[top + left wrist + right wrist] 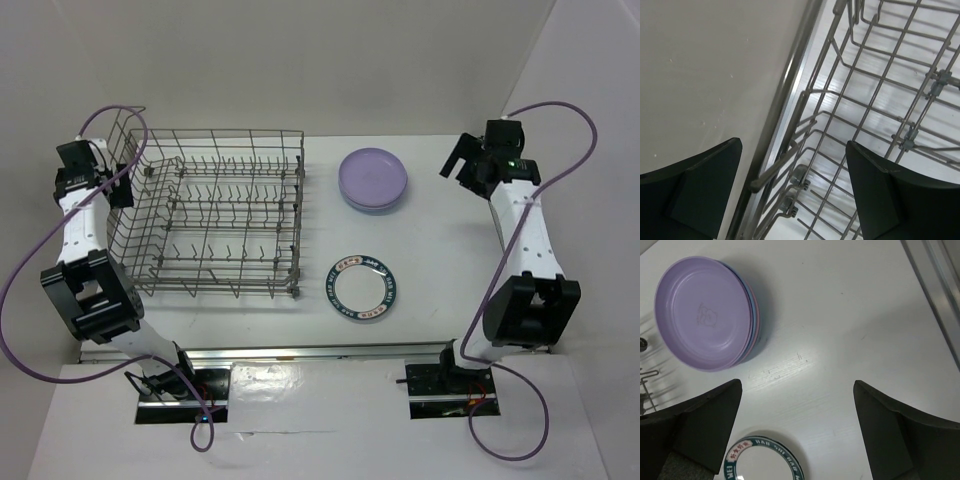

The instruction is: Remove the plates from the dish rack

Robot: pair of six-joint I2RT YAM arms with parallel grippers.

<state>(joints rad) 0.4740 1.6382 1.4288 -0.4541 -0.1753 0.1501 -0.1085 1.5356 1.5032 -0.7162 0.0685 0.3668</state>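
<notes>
The grey wire dish rack (225,215) stands on the table's left half with no plate showing in it. A stack of plates with a lavender one on top (372,178) lies right of the rack. A white plate with a dark-blue patterned rim (363,287) lies nearer the arms. My left gripper (118,182) hangs open over the rack's left rim (790,145), nothing between its fingers. My right gripper (455,160) is open at the far right, above bare table, with the lavender stack (705,312) and the patterned plate (762,460) off to its left.
White walls close in the table at the back and both sides. A metal rail (330,352) runs along the near edge. Purple cables (30,270) loop off both arms. A raised wire handle (125,130) stands at the rack's far left corner.
</notes>
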